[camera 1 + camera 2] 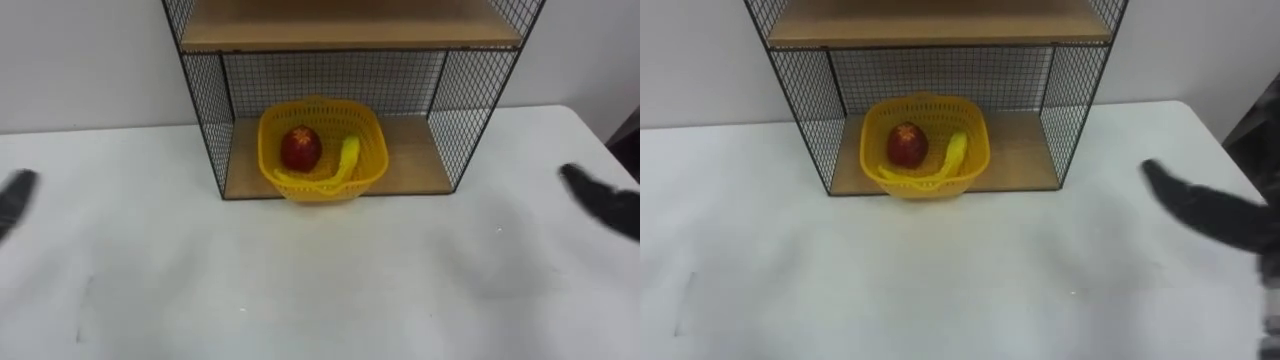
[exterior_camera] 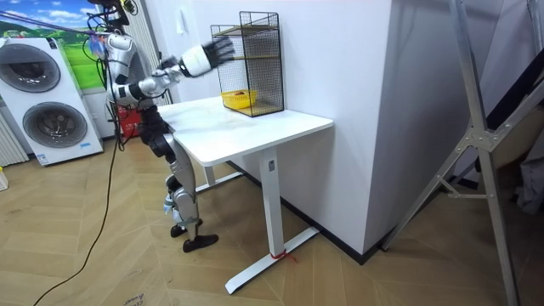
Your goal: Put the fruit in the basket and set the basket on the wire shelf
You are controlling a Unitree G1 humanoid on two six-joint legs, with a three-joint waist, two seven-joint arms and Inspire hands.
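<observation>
The white bench (image 1: 320,290) lies bare along its near edge. Above its left edge the left hand (image 1: 14,198) hangs as a dark smear, holding nothing that can be seen; whether it is spread or curled I cannot tell. Over the right edge the right hand (image 1: 603,200) hovers clear of the surface. Its fingers seem stretched out straight and empty, though the blur makes this uncertain.

In the room view the robot stands upright at the bench's side, on the room view's left, with its arms raised forward. At the bench's far edge, against the wall (image 1: 80,60), stands the wire shelf (image 1: 205,110). The yellow basket (image 1: 370,135) sits on the shelf's lower board (image 1: 410,165), toward its left end and slightly over the front edge. Inside the basket lie a red apple (image 1: 300,148) and, just beside it on the right, a banana (image 1: 347,160). The upper board (image 1: 350,25) spans the shelf above the basket.
</observation>
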